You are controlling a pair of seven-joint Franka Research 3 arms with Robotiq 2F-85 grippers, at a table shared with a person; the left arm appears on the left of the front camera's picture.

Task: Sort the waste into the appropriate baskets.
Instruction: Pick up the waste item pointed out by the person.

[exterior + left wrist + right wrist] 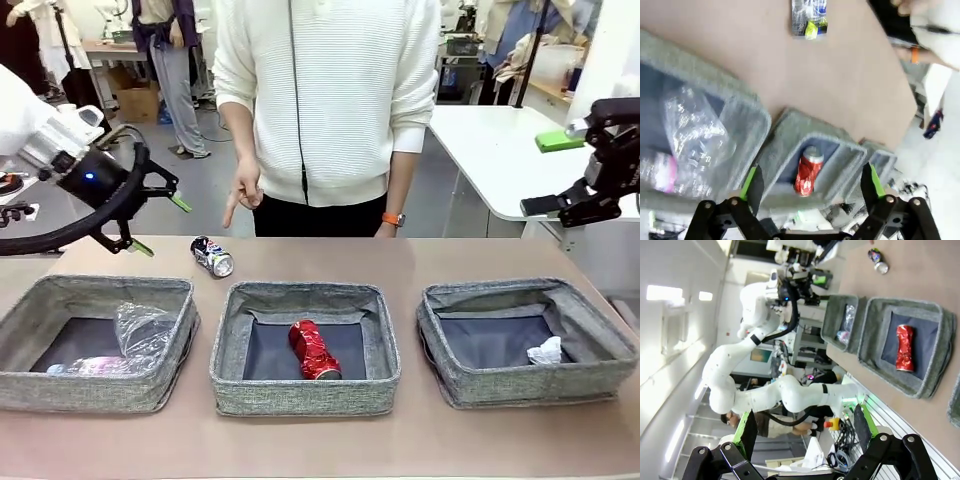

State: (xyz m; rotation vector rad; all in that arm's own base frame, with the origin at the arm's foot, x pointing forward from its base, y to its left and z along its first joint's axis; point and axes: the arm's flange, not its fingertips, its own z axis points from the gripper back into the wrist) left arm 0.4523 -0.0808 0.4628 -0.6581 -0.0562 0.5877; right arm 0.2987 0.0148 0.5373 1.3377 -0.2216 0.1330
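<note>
Left to sort: dark blue-white printed can, lying on its side on the brown tabletop just behind the gap between left and middle bins
Left bin: grey woven-fabric basket holds a crumpled clear plastic cup and what looks like a clear bottle
Middle bin: alike grey basket holds a dented red can
Right bin: third grey basket holds a small white paper wad
Progress: four items binned, one outstanding, as I judge it
Person: hand points down towards the loose can
Left gripper: jaws apart, empty, hovering near the can
Right gripper: jaws spread, empty, raised well off to the side
</note>
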